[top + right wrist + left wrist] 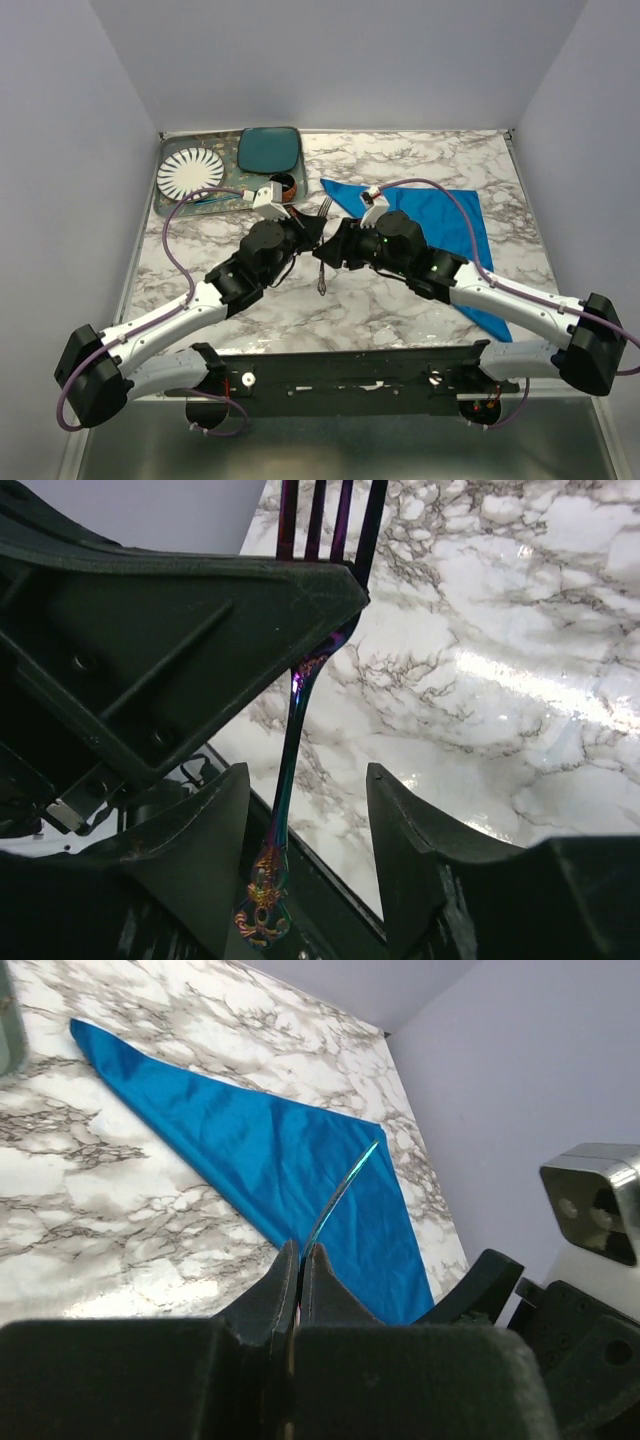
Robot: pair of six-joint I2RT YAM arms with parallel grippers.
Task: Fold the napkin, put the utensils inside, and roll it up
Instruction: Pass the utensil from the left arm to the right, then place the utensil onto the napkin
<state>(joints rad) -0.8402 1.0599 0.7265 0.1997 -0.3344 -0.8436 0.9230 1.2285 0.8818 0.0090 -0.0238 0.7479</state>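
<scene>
1. Worktop (380,322): marble-patterned surface carrying every item listed below.
2. Napkin (445,220): bright blue cloth, lying flat on the worktop as a triangle. One long point of the napkin reaches to the left. The right arm crosses over its middle.
3. Tray (231,160): well to the left of the napkin, at the far side of the worktop. It carries a dark teal rounded-square plate (268,149) on the side nearer the napkin and a white ribbed plate (190,173) on the side farther from it.
4. Left claw (301,1255): fingers pressed together, clamped on the fork just below the tines. It sits just left of the napkin's left point.
5. Right claw (305,772): fingers apart, one on each side of the fork handle, touching neither side. It sits at the napkin's left edge.
6. Fork (285,810): slim metal, with purple iridescent tines and an ornate handle end. It is held just left of the napkin's left point, clear of the cloth, and nothing lies on the napkin.
</scene>
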